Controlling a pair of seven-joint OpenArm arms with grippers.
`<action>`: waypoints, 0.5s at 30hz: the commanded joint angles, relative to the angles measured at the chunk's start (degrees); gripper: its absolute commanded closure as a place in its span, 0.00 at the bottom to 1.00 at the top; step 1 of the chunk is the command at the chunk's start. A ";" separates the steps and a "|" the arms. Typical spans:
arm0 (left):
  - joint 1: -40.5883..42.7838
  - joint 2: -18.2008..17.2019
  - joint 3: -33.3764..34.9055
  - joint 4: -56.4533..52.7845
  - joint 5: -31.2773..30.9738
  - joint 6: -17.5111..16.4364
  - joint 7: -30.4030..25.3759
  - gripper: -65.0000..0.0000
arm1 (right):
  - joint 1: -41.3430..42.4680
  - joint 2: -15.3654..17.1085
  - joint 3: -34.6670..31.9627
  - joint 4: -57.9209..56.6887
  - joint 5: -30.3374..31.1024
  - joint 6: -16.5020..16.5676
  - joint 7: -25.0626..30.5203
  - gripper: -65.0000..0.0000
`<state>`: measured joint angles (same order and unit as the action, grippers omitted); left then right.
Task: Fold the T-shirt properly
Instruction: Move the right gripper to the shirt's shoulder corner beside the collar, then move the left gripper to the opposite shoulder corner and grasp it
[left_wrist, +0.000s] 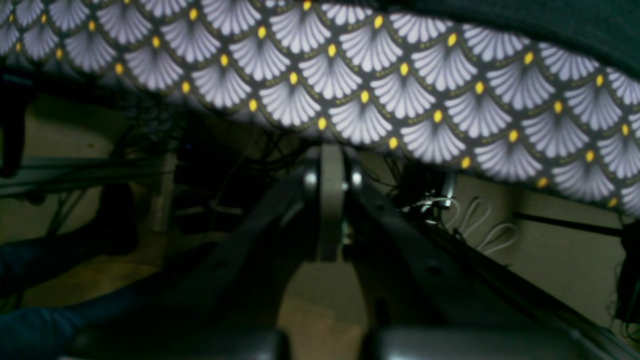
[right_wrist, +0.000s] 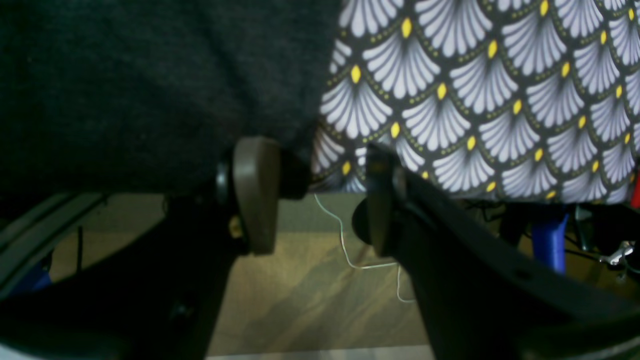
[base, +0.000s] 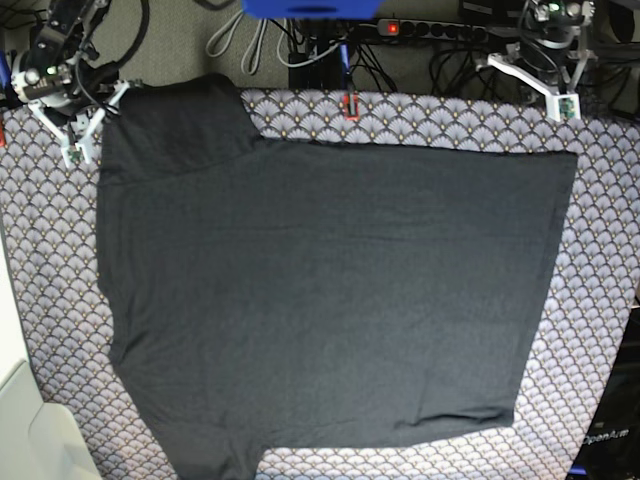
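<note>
The T-shirt (base: 330, 290) lies spread flat on the patterned cloth, dark charcoal, with one sleeve (base: 180, 120) reaching the far left corner. My right gripper (base: 85, 140) stands at that sleeve's outer edge. In the right wrist view the right gripper (right_wrist: 317, 195) is open. Its fingers (right_wrist: 255, 195) sit just off the table edge where the T-shirt (right_wrist: 150, 90) meets the cloth, and the T-shirt's edge and the cloth show between them, with floor below. My left gripper (base: 562, 105) hovers off the far right corner. The left gripper (left_wrist: 331, 200) is shut and empty, short of the table edge, with a sliver of T-shirt (left_wrist: 550, 20) beyond.
A grey scallop-print cloth (base: 600, 250) covers the table. Cables and a power strip (base: 430, 28) run along the far edge, with a blue object (base: 310, 8) above them. A white bin (base: 25, 430) sits at the near left. A loose white thread (right_wrist: 350, 250) hangs below the cloth.
</note>
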<state>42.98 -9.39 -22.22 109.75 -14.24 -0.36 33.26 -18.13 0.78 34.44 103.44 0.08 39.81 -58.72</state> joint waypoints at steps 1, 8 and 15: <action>0.40 -0.41 -0.07 1.15 -0.05 0.05 -0.77 0.99 | 0.06 -0.03 0.16 0.78 0.32 0.19 0.39 0.55; 0.40 -1.47 0.02 1.15 -0.13 -0.03 -0.68 0.99 | -0.02 -1.26 -1.86 0.69 0.32 0.19 0.39 0.58; 0.40 -1.47 0.02 0.97 -0.13 -0.03 -0.68 0.99 | -0.02 -1.26 -4.77 0.69 0.32 0.19 0.39 0.85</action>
<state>42.98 -10.46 -21.98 109.84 -14.26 -0.40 33.47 -18.13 -0.49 29.85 103.66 -0.56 39.66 -58.54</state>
